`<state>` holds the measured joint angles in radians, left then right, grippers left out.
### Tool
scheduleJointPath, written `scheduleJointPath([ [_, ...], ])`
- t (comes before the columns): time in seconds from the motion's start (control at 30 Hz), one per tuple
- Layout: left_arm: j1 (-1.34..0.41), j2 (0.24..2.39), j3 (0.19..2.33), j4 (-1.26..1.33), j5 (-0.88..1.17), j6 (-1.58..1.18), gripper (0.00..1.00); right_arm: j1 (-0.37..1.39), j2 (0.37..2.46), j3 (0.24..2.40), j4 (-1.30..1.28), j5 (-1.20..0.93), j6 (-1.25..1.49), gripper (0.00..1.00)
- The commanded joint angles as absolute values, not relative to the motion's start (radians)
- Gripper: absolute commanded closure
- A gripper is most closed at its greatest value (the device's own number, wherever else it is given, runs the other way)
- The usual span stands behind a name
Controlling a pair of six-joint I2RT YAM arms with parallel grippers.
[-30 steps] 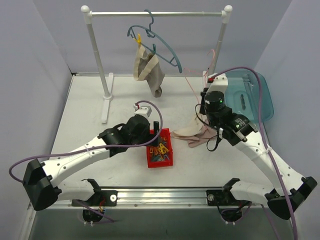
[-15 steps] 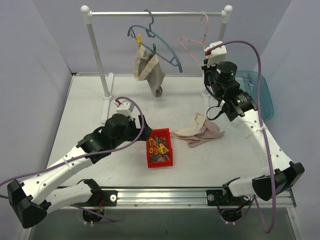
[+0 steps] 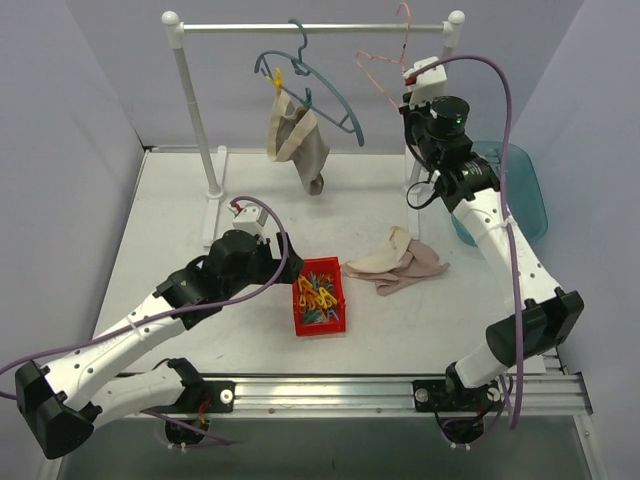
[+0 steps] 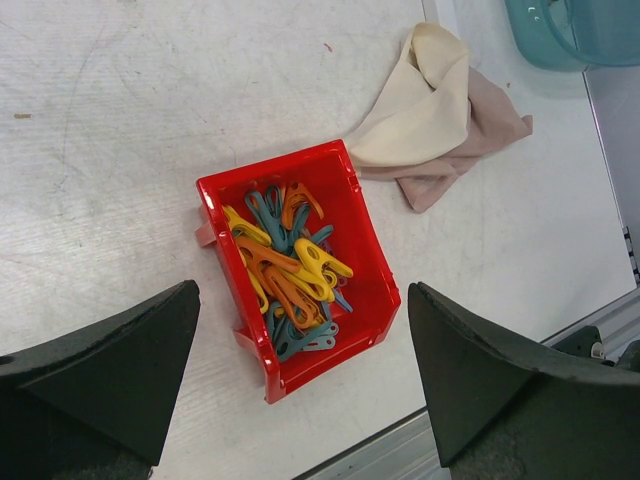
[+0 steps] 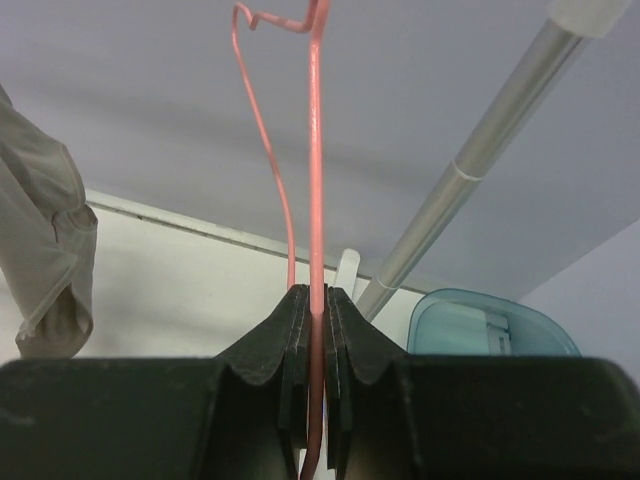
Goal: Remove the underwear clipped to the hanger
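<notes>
A beige pair of underwear hangs from a blue hanger on the rack rod, held by a yellow clip. Its edge shows in the right wrist view. My right gripper is raised near the rod's right end, shut on a thin pink hanger with nothing on it. My left gripper is open and empty, well above the table beside a red bin of clips.
A loose pile of beige and pink underwear lies on the table right of the red bin, and shows in the left wrist view. A teal bin sits at the right edge. The rack's posts stand at the back.
My right gripper has lifted the pink hanger from well above the table a little higher, toward the rod's right end. My left gripper pulled back left from over the red bin, then held still.
</notes>
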<state>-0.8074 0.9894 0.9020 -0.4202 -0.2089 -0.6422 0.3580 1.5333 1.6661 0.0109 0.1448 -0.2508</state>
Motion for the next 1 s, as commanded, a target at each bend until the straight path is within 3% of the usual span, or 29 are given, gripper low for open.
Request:
scheduleJointPath([
  [0.0,-0.798,0.963,0.900,-0.379,-0.201,-0.640,0.06,0.336,1.581,1.727,0.037,0.124,-0.218,1.00],
  [0.33,-0.793,0.956,0.900,-0.396,-0.204,-0.657,0.06,0.295,1.611,1.772,0.020,0.110,-0.140,1.00],
  [0.37,-0.793,0.953,0.902,-0.400,-0.204,-0.658,0.06,0.295,1.597,1.741,0.017,0.115,-0.120,0.95],
  [0.4,-0.793,0.951,0.902,-0.402,-0.203,-0.660,0.06,0.295,1.553,1.717,0.011,0.117,-0.108,0.80],
  [0.43,-0.795,0.947,0.899,-0.400,-0.201,-0.658,0.06,0.295,1.525,1.692,0.009,0.141,-0.089,0.46],
  [0.53,-0.793,0.928,0.894,-0.400,-0.203,-0.658,0.06,0.295,1.378,1.562,0.009,0.243,-0.032,0.01],
  [0.77,-0.787,0.893,0.887,-0.382,-0.166,-0.669,0.06,0.295,1.083,1.304,-0.191,0.471,0.216,0.00],
  [0.97,-0.782,0.910,0.879,-0.379,-0.163,-0.703,0.07,0.311,1.100,1.016,-0.315,0.379,0.527,0.00],
])
